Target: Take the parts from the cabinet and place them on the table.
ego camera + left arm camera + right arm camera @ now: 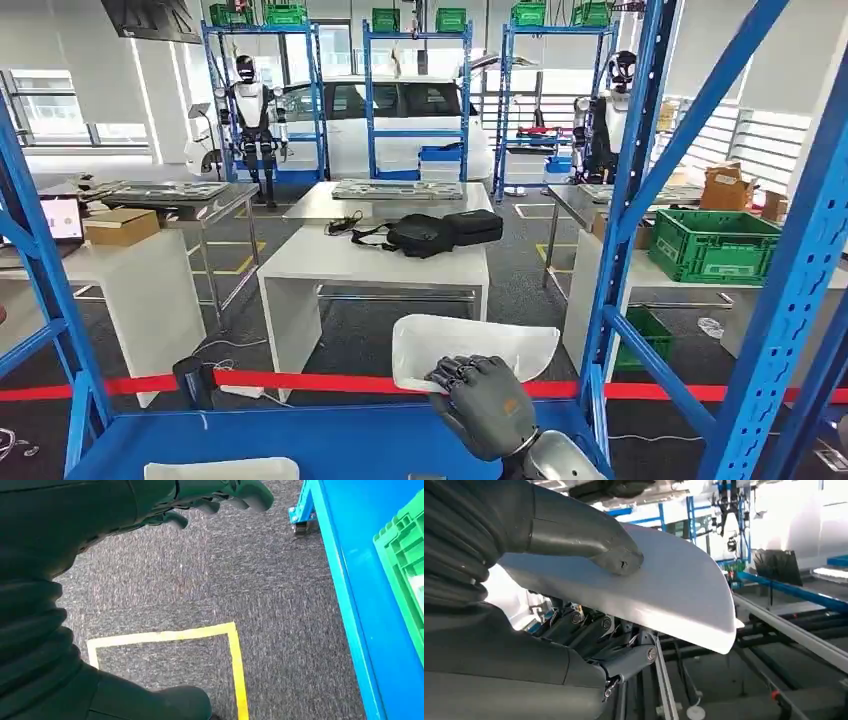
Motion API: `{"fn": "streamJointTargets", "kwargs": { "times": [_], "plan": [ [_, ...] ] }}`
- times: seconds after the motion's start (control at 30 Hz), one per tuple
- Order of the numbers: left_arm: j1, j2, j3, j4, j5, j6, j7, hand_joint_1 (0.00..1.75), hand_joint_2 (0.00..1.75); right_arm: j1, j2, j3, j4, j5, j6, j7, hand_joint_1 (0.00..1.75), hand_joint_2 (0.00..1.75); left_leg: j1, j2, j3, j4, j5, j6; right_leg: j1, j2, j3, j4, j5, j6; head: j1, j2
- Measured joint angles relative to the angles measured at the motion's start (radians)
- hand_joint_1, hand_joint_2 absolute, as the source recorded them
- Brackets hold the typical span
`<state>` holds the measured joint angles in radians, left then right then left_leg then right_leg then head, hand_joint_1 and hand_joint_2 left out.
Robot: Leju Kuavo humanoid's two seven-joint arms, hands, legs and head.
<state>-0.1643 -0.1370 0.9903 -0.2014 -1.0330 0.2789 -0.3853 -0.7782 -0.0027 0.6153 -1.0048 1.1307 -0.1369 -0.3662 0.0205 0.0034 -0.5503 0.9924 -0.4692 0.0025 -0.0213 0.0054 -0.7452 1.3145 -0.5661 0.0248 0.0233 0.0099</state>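
My right hand (486,404) grips a white curved panel part (470,349) and holds it up above the blue cabinet shelf (330,440). In the right wrist view the thumb (589,540) lies on top of the white part (674,590) and the darker fingers (614,645) clamp it from beneath. A second white part (222,468) lies on the shelf at the near left edge. My left hand (210,500) hangs over grey carpet, fingers curled loosely with nothing in them.
Blue cabinet uprights (640,190) frame the view on the right and on the left (40,270). Beyond red barrier tape (300,382) stands a white table (370,262) with black bags (430,232). A green crate (712,244) sits on a table at right.
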Motion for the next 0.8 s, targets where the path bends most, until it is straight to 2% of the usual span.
{"fn": "streamJointTargets", "kwargs": {
  "times": [0.03,0.07,0.1,0.13,0.17,0.2,0.23,0.27,0.3,0.33,0.37,0.43,0.47,0.5,0.53,0.57,0.6,0.63,0.67,0.7,0.77,0.8],
  "plan": [
    [0.0,0.0,0.0,0.0,0.0,0.0,-0.001,0.0,1.75,0.002,-0.001,0.0,-0.003,0.0,0.0,0.002,1.61,1.75,0.004,0.0,-0.001,0.004,-0.003,-0.004,-0.003,-0.001,0.026,-0.052,0.035,0.003,0.0,0.0],
    [0.0,0.0,0.0,0.0,0.0,0.0,-0.002,0.0,1.75,0.002,-0.001,-0.001,-0.009,-0.001,0.0,0.004,1.61,1.75,0.01,0.0,-0.003,0.011,-0.007,-0.012,-0.007,-0.002,0.08,-0.153,0.084,0.008,0.0,0.0],
    [-0.001,0.0,0.001,0.0,0.0,-0.001,-0.002,0.0,1.75,0.002,-0.001,-0.001,-0.015,-0.001,-0.001,0.004,1.61,1.75,0.013,0.0,-0.003,0.019,-0.012,-0.02,-0.012,-0.006,0.124,-0.233,0.112,0.012,0.0,0.0],
    [-0.001,0.003,0.001,-0.002,0.0,-0.001,-0.003,0.0,1.75,0.002,-0.003,-0.002,-0.018,-0.001,-0.001,0.005,1.61,1.75,0.012,0.0,-0.008,0.023,-0.016,-0.028,-0.008,-0.003,0.145,-0.265,0.082,0.015,0.001,0.0],
    [-0.003,0.005,0.002,-0.002,0.0,-0.001,-0.003,0.0,1.75,0.005,-0.003,-0.002,-0.023,-0.002,-0.001,0.006,1.61,1.75,0.011,-0.002,-0.012,0.027,-0.017,-0.038,0.0,0.006,0.133,-0.25,0.104,0.0,-0.001,0.0],
    [-0.006,0.005,0.002,-0.003,0.001,-0.001,-0.005,0.0,1.75,0.007,-0.005,-0.003,-0.028,-0.002,-0.001,0.007,1.61,1.75,0.007,-0.003,-0.01,0.031,-0.017,-0.045,-0.002,0.005,0.136,-0.261,0.091,-0.007,-0.001,0.0],
    [-0.007,0.006,0.003,-0.003,0.001,-0.001,-0.005,0.0,1.75,0.009,-0.008,-0.005,-0.031,-0.003,-0.002,0.01,1.61,1.75,0.009,-0.005,-0.012,0.027,-0.012,-0.052,-0.001,0.007,0.13,-0.255,0.09,-0.02,-0.003,0.0],
    [-0.007,0.006,0.003,-0.003,0.001,-0.001,-0.005,0.0,1.75,0.011,-0.01,-0.006,-0.037,-0.003,-0.002,0.01,1.61,1.75,0.011,-0.005,-0.013,0.022,-0.009,-0.06,0.0,0.007,0.127,-0.258,0.092,-0.029,-0.001,0.0],
    [-0.007,0.006,0.004,-0.003,0.003,-0.001,-0.005,0.0,1.75,0.011,-0.011,-0.008,-0.045,-0.005,-0.004,0.006,1.61,1.75,0.014,-0.004,-0.02,0.027,-0.014,-0.066,-0.005,0.006,0.126,-0.266,0.1,-0.041,-0.002,0.0],
    [-0.007,0.008,0.004,-0.002,0.006,-0.001,-0.005,0.0,1.75,0.011,-0.012,-0.009,-0.05,-0.008,-0.005,0.002,1.61,1.75,0.013,-0.003,-0.028,0.049,-0.039,-0.066,-0.003,0.006,0.125,-0.268,0.104,-0.047,-0.003,0.0],
    [-0.009,0.01,0.004,-0.003,0.007,-0.001,-0.005,0.0,1.75,0.011,-0.014,-0.01,-0.056,-0.013,-0.006,-0.002,1.61,1.75,0.013,-0.003,-0.051,0.107,-0.083,-0.065,-0.002,0.006,0.122,-0.269,0.108,-0.053,-0.005,0.0],
    [-0.012,0.017,0.004,-0.003,0.009,-0.001,-0.005,0.0,1.75,0.019,-0.02,-0.013,-0.063,-0.014,-0.006,-0.006,1.61,1.75,0.009,-0.003,-0.111,0.26,-0.159,-0.066,0.004,0.005,0.114,-0.269,0.113,-0.061,-0.006,0.0],
    [-0.012,0.021,0.004,-0.003,0.009,-0.001,-0.005,0.0,1.75,0.027,-0.024,-0.018,-0.07,-0.014,-0.006,-0.006,1.61,1.75,0.007,-0.003,-0.131,0.314,-0.176,-0.064,0.008,0.005,0.11,-0.269,0.115,-0.064,-0.007,0.0],
    [-0.011,0.026,0.004,-0.003,0.009,-0.001,-0.005,0.0,1.75,0.038,-0.029,-0.024,-0.079,-0.014,-0.005,-0.006,1.61,1.75,0.005,-0.003,-0.129,0.322,-0.166,-0.061,0.011,0.005,0.106,-0.269,0.118,-0.065,-0.007,0.0],
    [-0.012,0.028,0.004,-0.003,0.009,-0.001,-0.002,0.0,1.75,0.047,-0.032,-0.03,-0.087,-0.015,-0.005,-0.005,1.61,1.75,0.002,-0.003,-0.106,0.282,-0.135,-0.054,0.014,0.005,0.103,-0.268,0.122,-0.066,-0.008,0.0],
    [-0.012,0.033,0.004,-0.003,0.009,-0.001,0.001,0.0,1.75,0.054,-0.037,-0.035,-0.095,-0.015,-0.004,-0.005,1.61,1.75,-0.001,-0.003,-0.065,0.212,-0.098,-0.046,0.016,0.005,0.101,-0.268,0.125,-0.065,-0.007,0.0],
    [-0.012,0.037,0.004,-0.004,0.008,-0.001,0.005,0.0,1.75,0.058,-0.042,-0.039,-0.105,-0.017,-0.004,-0.005,1.61,1.75,-0.006,-0.004,-0.008,0.111,-0.06,-0.036,0.018,0.005,0.1,-0.268,0.128,-0.064,-0.008,0.0],
    [-0.013,0.042,0.004,-0.004,0.008,-0.001,0.006,0.0,1.75,0.061,-0.045,-0.042,-0.112,-0.018,-0.004,-0.005,1.61,1.75,-0.012,-0.004,0.03,0.037,-0.062,-0.027,0.017,0.005,0.099,-0.268,0.131,-0.061,-0.007,0.0],
    [-0.013,0.046,0.004,-0.005,0.007,-0.001,0.008,0.0,1.75,0.063,-0.049,-0.048,-0.12,-0.018,-0.004,-0.005,1.61,1.75,-0.016,-0.002,0.045,0.026,-0.058,-0.03,0.021,0.006,0.095,-0.269,0.136,-0.054,-0.007,0.0],
    [-0.013,0.048,0.004,-0.005,0.007,0.001,0.008,0.0,1.75,0.068,-0.05,-0.052,-0.124,-0.018,-0.004,-0.005,1.61,1.75,-0.02,-0.004,0.038,0.023,-0.054,-0.03,0.019,0.005,0.095,-0.27,0.141,-0.047,-0.006,0.0],
    [-0.012,0.054,0.004,-0.007,0.007,0.003,0.011,0.0,1.75,0.077,-0.055,-0.054,-0.137,-0.021,-0.004,-0.009,1.61,1.75,-0.023,-0.005,0.032,0.022,-0.049,-0.019,0.017,0.004,0.094,-0.277,0.153,-0.035,-0.006,0.0],
    [-0.012,0.054,0.005,-0.006,0.008,0.003,0.011,0.0,1.75,0.081,-0.056,-0.055,-0.143,-0.021,-0.004,-0.011,1.61,1.75,-0.014,-0.004,0.028,0.012,-0.037,-0.01,0.021,0.004,0.091,-0.277,0.155,-0.029,-0.006,0.0]
  ]
}}
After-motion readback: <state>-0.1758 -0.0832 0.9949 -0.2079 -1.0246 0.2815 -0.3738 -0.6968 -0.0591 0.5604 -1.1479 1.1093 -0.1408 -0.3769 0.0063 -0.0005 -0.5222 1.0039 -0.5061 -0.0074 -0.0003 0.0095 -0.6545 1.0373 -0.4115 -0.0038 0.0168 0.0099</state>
